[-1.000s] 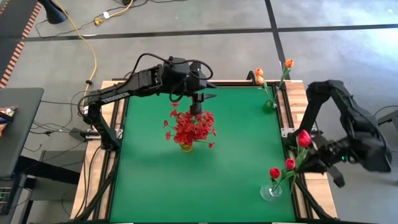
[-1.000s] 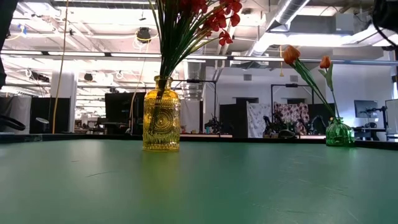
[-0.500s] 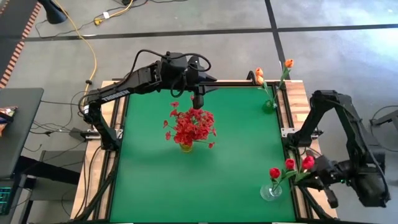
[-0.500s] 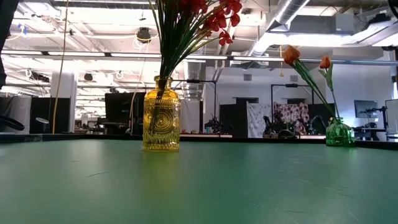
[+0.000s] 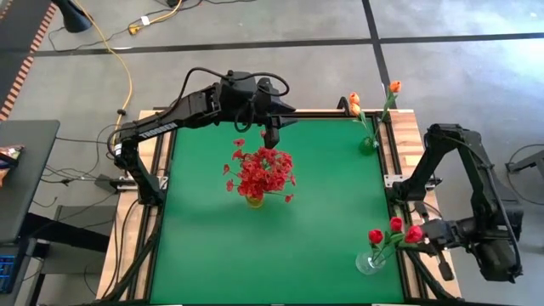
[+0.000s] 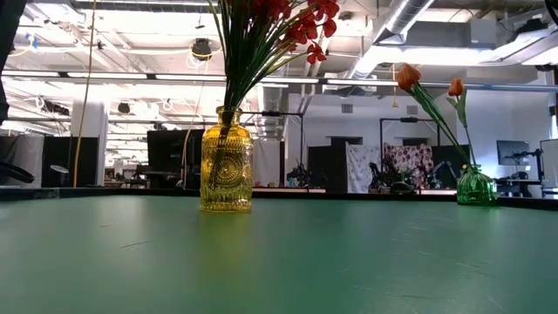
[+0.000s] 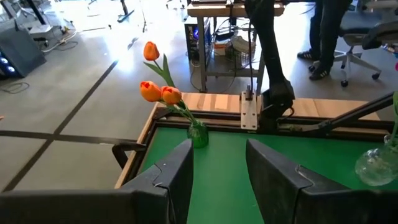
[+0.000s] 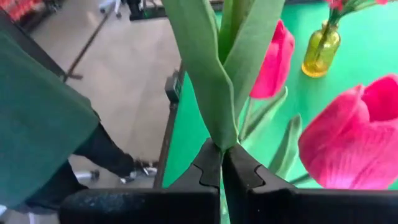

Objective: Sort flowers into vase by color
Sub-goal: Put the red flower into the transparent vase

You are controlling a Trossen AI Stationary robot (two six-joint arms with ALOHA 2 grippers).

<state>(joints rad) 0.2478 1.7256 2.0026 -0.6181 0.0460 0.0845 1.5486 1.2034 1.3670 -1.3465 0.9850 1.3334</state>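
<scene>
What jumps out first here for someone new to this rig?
The bushy red sprigs in the yellow vase at mid-table, with the left gripper hovering open just behind them. Then the right gripper at the near right edge, fingers shut on a red-pink tulip's stem beside the clear vase that holds two more. Orange tulips stand in a small green vase at the far right corner.

Green table [image 5: 323,212], yellow embossed vase [image 6: 226,161], orange tulips [image 7: 155,87]
</scene>
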